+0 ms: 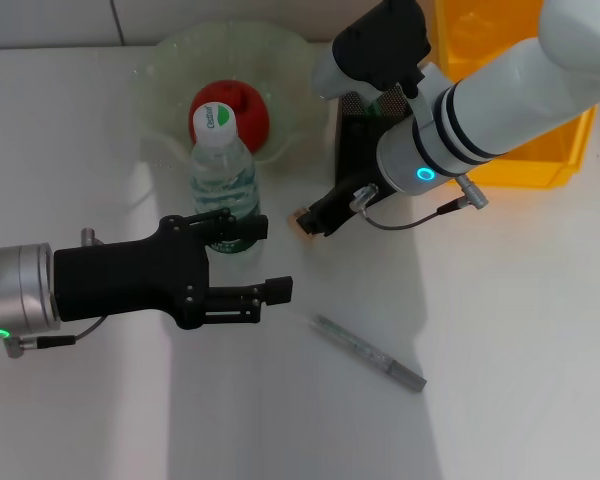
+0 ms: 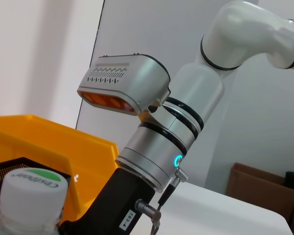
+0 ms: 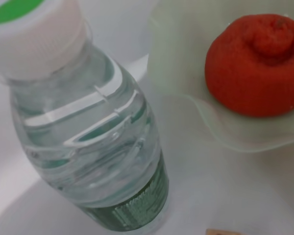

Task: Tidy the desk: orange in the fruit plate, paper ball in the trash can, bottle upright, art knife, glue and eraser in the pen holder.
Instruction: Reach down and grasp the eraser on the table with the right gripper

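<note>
The bottle [image 1: 223, 185] stands upright in front of the fruit plate [image 1: 170, 75], and the orange [image 1: 248, 112] lies in the plate. My left gripper [image 1: 275, 259] is open just in front of the bottle's base, its upper finger higher up, clear of the label. My right gripper [image 1: 318, 220] reaches down beside the pen holder [image 1: 352, 140], its tip at the tan eraser [image 1: 302, 215] on the desk. A thin grey art knife [image 1: 370, 353] lies on the desk. The right wrist view shows the bottle [image 3: 95, 147], the orange [image 3: 257, 63], the plate [image 3: 186, 73] and the eraser's edge [image 3: 223, 231]. The paper ball and glue are out of view.
The yellow trash can [image 1: 510, 160] stands at the back right, behind my right arm [image 1: 500, 100], which hides most of the pen holder. The left wrist view shows the bottle cap [image 2: 32, 185], the trash can [image 2: 44, 134] and the right arm [image 2: 166, 147].
</note>
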### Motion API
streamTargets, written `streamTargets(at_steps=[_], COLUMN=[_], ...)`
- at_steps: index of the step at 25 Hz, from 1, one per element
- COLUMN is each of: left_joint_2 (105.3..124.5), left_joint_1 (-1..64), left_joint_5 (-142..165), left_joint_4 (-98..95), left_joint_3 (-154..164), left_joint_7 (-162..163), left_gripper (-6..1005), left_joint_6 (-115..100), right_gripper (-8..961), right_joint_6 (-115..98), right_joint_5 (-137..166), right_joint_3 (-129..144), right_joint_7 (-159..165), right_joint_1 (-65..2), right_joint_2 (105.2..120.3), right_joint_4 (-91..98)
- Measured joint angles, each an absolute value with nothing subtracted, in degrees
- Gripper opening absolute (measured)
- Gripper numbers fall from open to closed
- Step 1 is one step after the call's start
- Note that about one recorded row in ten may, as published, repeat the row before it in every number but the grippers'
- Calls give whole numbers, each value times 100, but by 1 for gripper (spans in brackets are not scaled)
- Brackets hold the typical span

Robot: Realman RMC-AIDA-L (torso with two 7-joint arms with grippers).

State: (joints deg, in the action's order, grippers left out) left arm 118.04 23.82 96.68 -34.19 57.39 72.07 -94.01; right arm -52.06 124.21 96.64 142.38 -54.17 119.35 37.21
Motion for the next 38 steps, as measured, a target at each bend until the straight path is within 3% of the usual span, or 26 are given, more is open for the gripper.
streamTargets(at_steps=[10,16,38], left_joint_2=[11803,11803,11813], left_joint_1=[2357,2349,2317], left_joint_5=[9668,9668,9668], left_joint_4=[-3419,-3419,-3349], left_joint_3=[5739,5739,5739], left_joint_7=[7207,7207,7137], left_gripper=[844,844,846], left_joint_6=[-9472,-9511,-9509], right_gripper=[216,367,366], right_joint_6=[-5181,-5011,-4887], right_joint_5=[12428,12428,12358], right_joint_3=[9652,9732,9953], right_joint_7=[14248,14310,14388], right_joint_1=[-5448,-5490,-5511], right_joint_2=[11950,11976,11988], right_joint_4=[3777,3711,3725])
